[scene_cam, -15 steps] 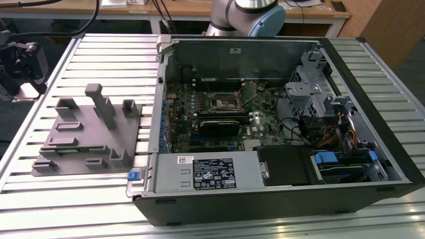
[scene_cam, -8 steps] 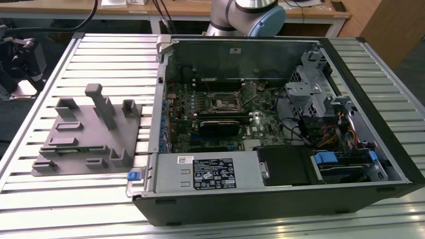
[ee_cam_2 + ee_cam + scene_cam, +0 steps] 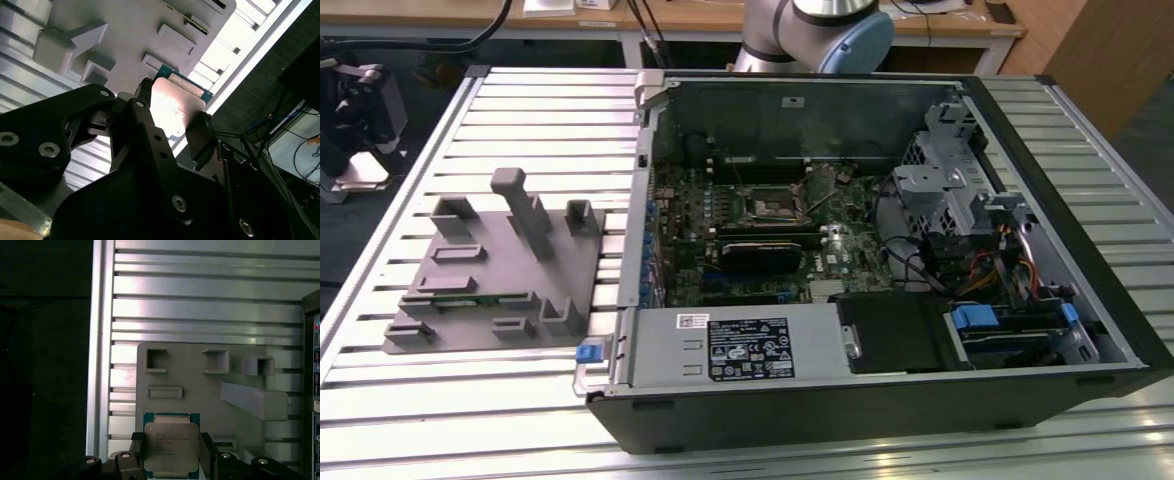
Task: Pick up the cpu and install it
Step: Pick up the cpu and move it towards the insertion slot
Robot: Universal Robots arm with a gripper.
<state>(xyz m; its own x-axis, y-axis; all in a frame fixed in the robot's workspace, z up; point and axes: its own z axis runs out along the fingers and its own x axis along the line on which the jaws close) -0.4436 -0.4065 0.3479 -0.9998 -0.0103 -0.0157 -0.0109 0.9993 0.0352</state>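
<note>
The cpu, a flat square chip with a silvery top and a green edge, sits between my black fingers in both wrist views. My gripper is shut on the cpu, one finger on each of two opposite edges. The chip hangs above the grey plastic fixture block, near the fixture's edge by the table rim. In the exterior view the black metal-framed socket lies on the motherboard inside the open computer case.
The fixture block with upright posts lies on the slatted aluminium table, at the exterior view's left of the case. The arm's base stands behind the case. Drive cages and cables fill the case's right side.
</note>
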